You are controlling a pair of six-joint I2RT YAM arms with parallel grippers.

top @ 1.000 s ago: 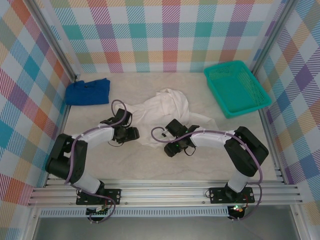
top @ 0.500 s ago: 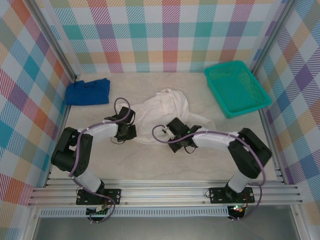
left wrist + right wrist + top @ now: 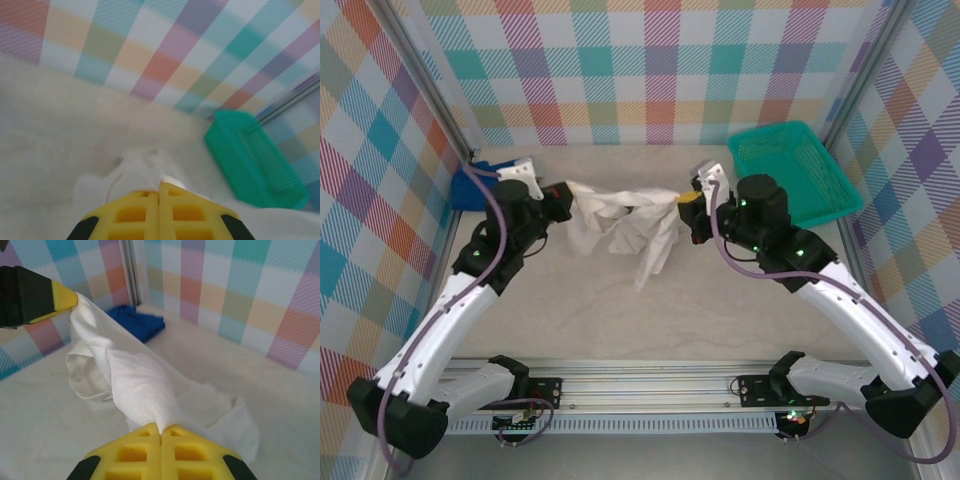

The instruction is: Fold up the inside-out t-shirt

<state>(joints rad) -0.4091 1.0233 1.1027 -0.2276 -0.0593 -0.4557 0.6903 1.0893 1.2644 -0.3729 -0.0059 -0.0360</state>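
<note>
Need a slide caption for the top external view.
Left end effector and right end effector each grip the white t-shirt, holding it up between them over the table.

The left arm (image 3: 450,310) stretches far out from its base, and the left fingers (image 3: 131,215) are squeezed tight together, pinching a bit of the white t-shirt (image 3: 620,215) that bunches up just past their tips. The right arm (image 3: 850,300) stretches out the same way, and the right fingers (image 3: 131,456) are squeezed shut on the cloth, which sticks out right in front of them. Both pairs of fingers are up off the desk (image 3: 720,310) and point toward each other.
</note>
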